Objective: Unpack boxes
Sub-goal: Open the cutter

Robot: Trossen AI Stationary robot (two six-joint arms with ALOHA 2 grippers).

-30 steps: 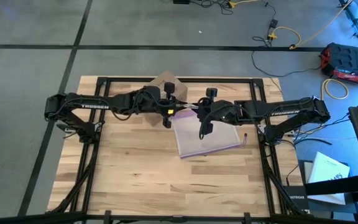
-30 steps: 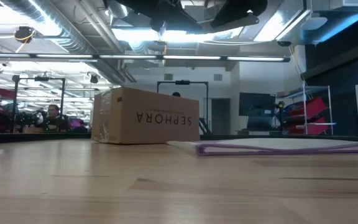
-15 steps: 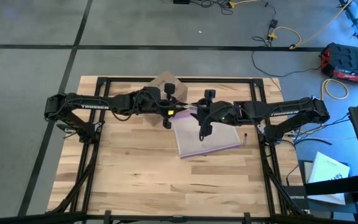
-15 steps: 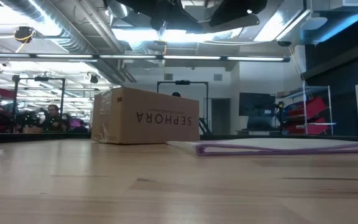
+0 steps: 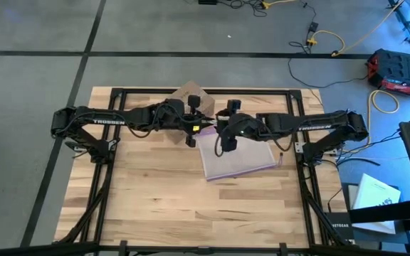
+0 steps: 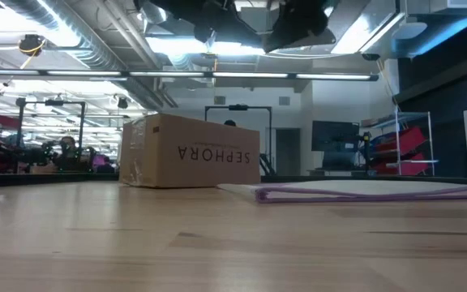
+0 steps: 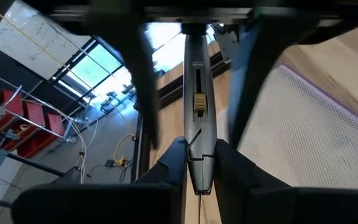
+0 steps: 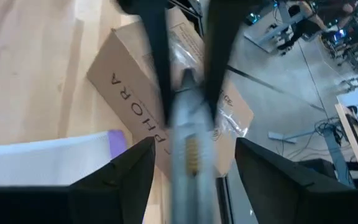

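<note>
A brown cardboard box (image 5: 191,96) with SEPHORA lettering (image 6: 214,154) rests on the table near its far edge. My left gripper (image 5: 203,122) hangs above the table beside the box, shut on a slim grey knife-like tool (image 7: 197,112). My right gripper (image 5: 218,130) faces it from the right and is open. Its two fingers (image 8: 135,168) stand on either side of the tool's free end (image 8: 188,149) without touching it. A clear plastic bag (image 5: 237,153) with a purple edge lies flat under the right arm. My left gripper pinches the tool's tapered front end (image 7: 199,163) between its two fingers (image 7: 171,158). The fingers come nearly level from the table's left and lie along the tool. The tool sticks straight out past the fingertips toward the right gripper, clear of the table.
The near half of the wooden table (image 5: 162,206) is bare boards. A black frame (image 5: 297,107) runs along the table's edges. In the low view a person (image 6: 67,150) shows far off in the room behind the table.
My right gripper has moved toward the table's left, closer to my left gripper and the tool. The left gripper, the box and the bag have stayed where they were.
</note>
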